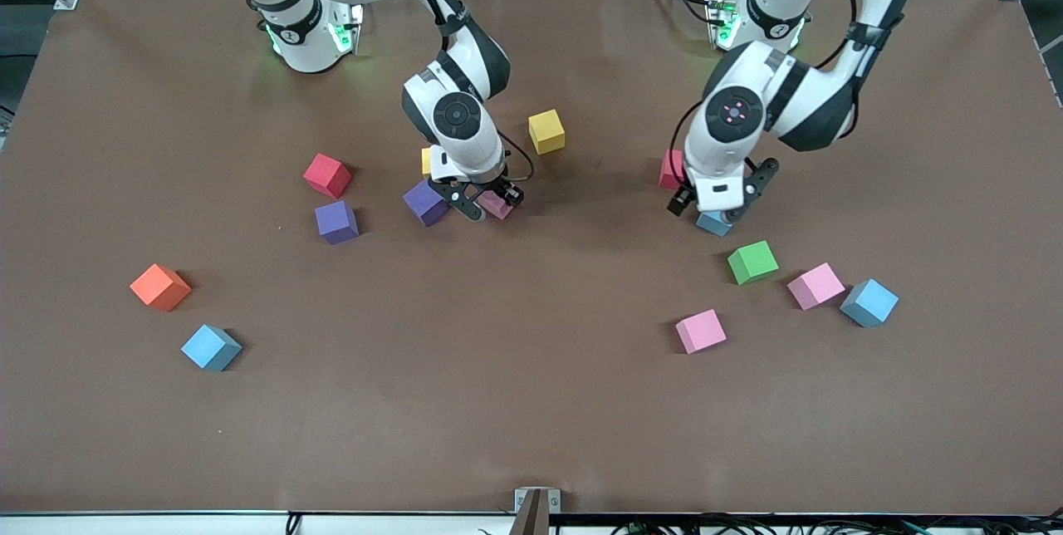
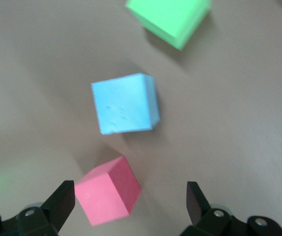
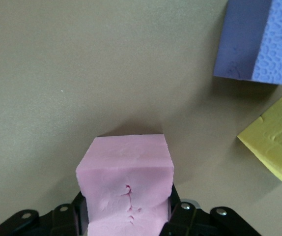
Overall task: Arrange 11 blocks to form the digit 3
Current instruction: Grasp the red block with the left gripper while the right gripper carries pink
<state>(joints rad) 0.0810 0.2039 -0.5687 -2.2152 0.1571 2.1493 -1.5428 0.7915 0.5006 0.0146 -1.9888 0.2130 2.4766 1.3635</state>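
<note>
Blocks lie scattered, no digit 3 formed. Nearest the front camera: light blue cube [image 1: 211, 347], orange cube [image 1: 160, 287], pink cubes [image 1: 700, 331], green cube [image 1: 752, 262]. Right gripper [image 1: 484, 207] is closing on a pink cube [image 3: 126, 184], between its fingers in the right wrist view, beside a purple cube [image 1: 425, 202]. Left gripper [image 1: 717, 211] hangs released over another light blue cube [image 2: 125, 103], red cube [image 2: 107, 191] adjacent.

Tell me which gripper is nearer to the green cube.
Left. The left gripper hangs open over a light blue cube right beside the green cube. The right gripper is toward the right arm's end, its fingers closing on a pink cube.
</note>
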